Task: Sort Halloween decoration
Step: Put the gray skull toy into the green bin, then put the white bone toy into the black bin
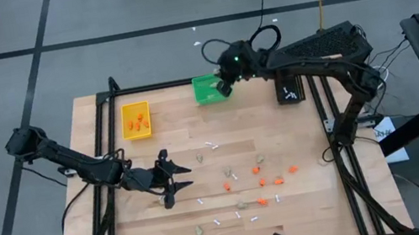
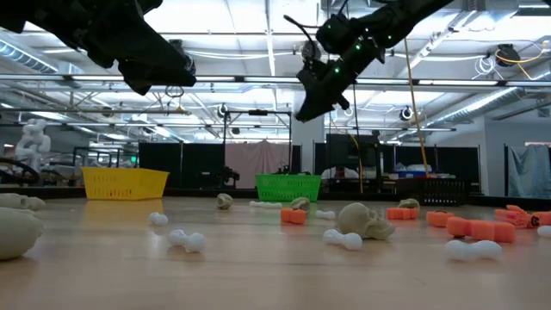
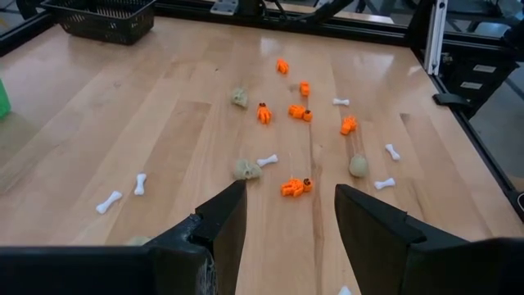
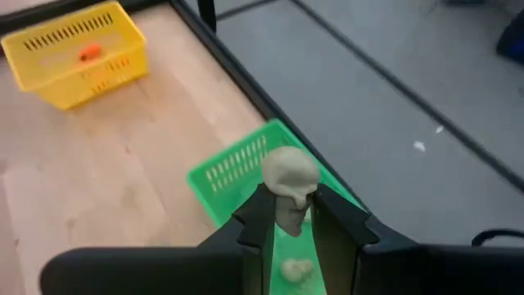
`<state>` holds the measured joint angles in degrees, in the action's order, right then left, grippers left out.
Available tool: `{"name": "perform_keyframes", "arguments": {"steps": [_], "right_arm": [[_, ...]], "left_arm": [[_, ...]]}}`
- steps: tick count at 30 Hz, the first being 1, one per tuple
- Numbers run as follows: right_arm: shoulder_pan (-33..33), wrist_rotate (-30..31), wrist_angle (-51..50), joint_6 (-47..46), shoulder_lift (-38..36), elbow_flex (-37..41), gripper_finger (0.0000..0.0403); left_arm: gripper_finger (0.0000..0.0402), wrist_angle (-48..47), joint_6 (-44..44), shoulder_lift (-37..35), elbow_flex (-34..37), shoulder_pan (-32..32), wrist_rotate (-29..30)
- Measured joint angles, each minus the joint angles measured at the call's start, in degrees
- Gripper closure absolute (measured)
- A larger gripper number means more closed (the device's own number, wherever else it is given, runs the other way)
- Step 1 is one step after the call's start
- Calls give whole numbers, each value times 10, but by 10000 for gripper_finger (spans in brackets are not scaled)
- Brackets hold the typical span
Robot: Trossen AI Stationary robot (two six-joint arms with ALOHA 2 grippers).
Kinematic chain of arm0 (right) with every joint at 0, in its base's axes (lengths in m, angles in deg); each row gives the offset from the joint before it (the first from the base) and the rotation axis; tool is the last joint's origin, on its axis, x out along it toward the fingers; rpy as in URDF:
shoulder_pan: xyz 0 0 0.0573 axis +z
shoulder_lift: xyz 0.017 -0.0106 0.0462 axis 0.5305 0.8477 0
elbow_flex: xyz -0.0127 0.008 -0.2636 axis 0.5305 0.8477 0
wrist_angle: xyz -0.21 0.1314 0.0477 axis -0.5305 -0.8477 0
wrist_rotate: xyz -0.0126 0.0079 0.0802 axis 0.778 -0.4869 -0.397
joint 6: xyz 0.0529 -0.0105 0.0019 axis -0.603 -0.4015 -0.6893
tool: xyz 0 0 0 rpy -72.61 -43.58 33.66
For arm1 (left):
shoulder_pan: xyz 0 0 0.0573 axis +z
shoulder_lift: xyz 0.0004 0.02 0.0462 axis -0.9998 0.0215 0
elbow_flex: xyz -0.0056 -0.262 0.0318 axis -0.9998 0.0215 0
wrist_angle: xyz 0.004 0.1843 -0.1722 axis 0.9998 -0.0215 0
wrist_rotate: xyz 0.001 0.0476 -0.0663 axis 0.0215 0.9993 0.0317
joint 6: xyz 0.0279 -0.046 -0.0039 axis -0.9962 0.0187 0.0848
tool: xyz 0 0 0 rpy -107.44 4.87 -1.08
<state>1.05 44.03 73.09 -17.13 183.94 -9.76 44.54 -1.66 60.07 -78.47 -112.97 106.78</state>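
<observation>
Skull [image 4: 289,187], beige-grey, clamped between the right gripper [image 4: 291,215] fingers, hanging right above the green bin [image 4: 237,168] at the table's far edge; another beige lump [image 4: 293,269] already lies in the bin. Step in hand looks like the drop: keep the skull centred over the bin floor, not the rim, lower a little, then part the fingers so it can't bounce out. Bin sits close against the black frame rail [image 4: 246,82] with bare floor beyond, so a miss that way likely loses the piece.

Left gripper [image 3: 285,215] hovers over the near-left table, fingers apart, nothing held. Ahead of it the loose pieces: orange bits [image 3: 295,187], white bones [image 3: 141,183], beige lumps [image 3: 247,170], scattered mid-table with open wood between. Yellow bin [image 1: 135,119] holds orange bits; black bin [image 1: 289,89] on the far right. Arms well apart, plenty of clear wood for both.
</observation>
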Motion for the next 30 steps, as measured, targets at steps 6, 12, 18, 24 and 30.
{"name": "perform_keyframes", "arguments": {"steps": [6,12,18,24,30], "right_arm": [[-13,-28,-22,-2,41,0,348],[-15,-11,-26,1,101,0,348],[-18,27,-23,3,130,0,348],[-20,47,-10,-25,131,0,326],[-14,47,2,-32,130,0,259]], "left_arm": [[217,2,-4,0,0,0,0],[217,5,-4,0,0,0,0],[217,5,-5,0,0,0,0],[217,4,-5,0,0,0,0],[217,4,-5,0,0,0,0]]}}
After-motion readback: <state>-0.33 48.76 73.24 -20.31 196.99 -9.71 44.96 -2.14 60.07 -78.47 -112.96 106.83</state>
